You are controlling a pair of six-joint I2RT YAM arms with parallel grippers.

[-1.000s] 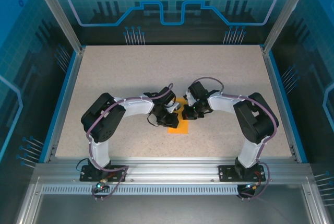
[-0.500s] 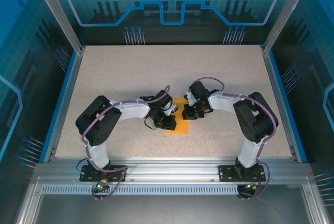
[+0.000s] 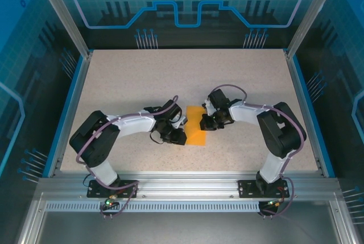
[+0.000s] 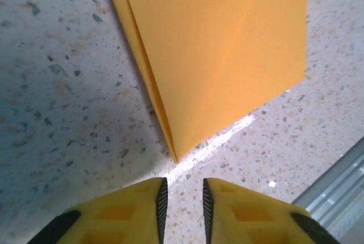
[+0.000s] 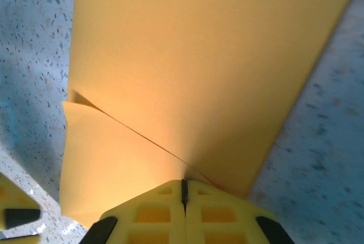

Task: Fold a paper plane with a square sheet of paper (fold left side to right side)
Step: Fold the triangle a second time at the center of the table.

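The square sheet of paper lies folded into an orange rectangle on the speckled table between the two arms. In the left wrist view its near corner shows two stacked layers along the left edge. My left gripper sits just left of the sheet, and its jaws stand slightly open with bare table between them. My right gripper is at the sheet's right edge. Its jaws are shut, and a flap edge of the paper runs straight into their seam.
The aluminium rail carrying both arm bases borders the near edge of the table, and its corner shows in the left wrist view. Blue side walls close in the table. Open tabletop stretches behind the grippers.
My left gripper has opened and drawn back to the left, off the paper, uncovering more of the sheet. The right gripper has stayed shut at the right edge.
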